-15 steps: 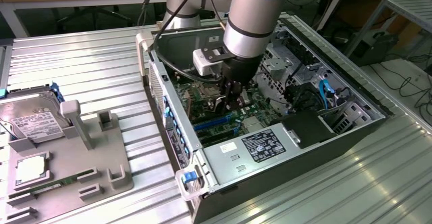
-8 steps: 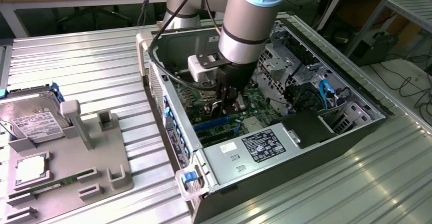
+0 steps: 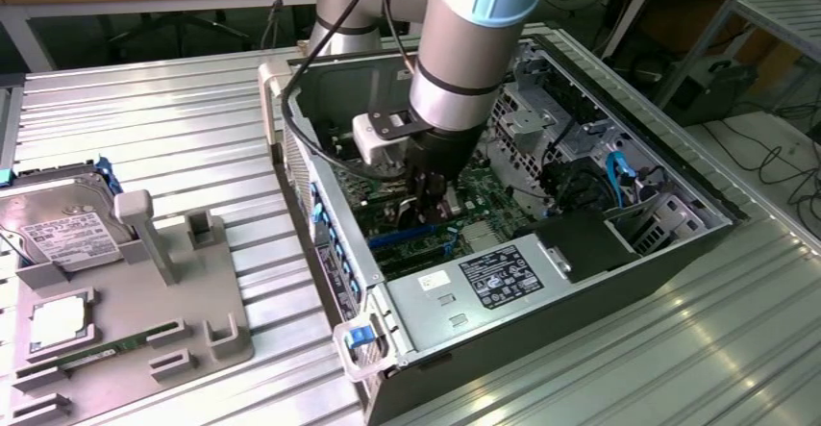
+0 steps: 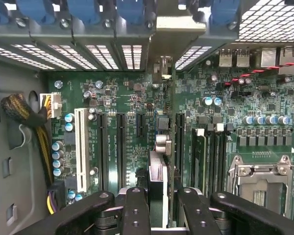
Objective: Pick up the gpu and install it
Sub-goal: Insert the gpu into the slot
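Note:
My gripper (image 3: 432,207) reaches down into the open computer case (image 3: 336,253), just above the green motherboard (image 3: 494,205). In the wrist view the gripper (image 4: 164,208) is shut on the gpu (image 4: 162,147). The card appears edge-on as a thin strip running from the black fingers (image 4: 135,210) across the motherboard (image 4: 127,98). Its pale metal bracket (image 4: 179,24) lies against the rear slot openings of the case. The card stands in line with the black expansion slots. I cannot tell whether its edge is seated in a slot.
A white slot (image 4: 81,147), memory slots (image 4: 210,161) and the processor socket (image 4: 262,178) flank the card. A cable bundle (image 4: 19,110) hangs at the case wall. Outside, a grey fixture (image 3: 141,330) holds a silver hard drive (image 3: 64,229). The power supply (image 3: 507,277) sits at the case's near end.

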You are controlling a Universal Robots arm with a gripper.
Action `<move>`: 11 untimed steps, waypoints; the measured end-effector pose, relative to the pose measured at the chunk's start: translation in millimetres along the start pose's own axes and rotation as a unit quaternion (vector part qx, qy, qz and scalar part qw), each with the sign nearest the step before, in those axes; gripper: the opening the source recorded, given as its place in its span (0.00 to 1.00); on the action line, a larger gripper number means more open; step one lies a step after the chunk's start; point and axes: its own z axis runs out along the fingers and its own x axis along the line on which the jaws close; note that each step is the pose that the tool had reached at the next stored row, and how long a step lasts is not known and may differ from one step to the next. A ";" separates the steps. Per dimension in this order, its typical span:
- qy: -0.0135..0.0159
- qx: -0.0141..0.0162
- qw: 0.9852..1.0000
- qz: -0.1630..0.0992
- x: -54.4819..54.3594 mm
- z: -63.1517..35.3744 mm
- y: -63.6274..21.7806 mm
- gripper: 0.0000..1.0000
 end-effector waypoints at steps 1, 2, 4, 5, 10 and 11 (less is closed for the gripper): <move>0.000 0.000 1.000 0.000 0.0 0.8 0.3 0.28; 0.000 0.000 1.000 0.000 0.1 1.5 0.5 0.28; 0.000 0.000 1.000 0.000 0.1 2.9 1.0 0.28; 0.000 0.000 1.000 0.000 0.1 3.5 1.2 0.28; 0.000 0.000 1.000 0.000 0.2 6.6 1.6 0.28; 0.000 0.000 1.000 0.000 0.3 6.9 1.6 0.28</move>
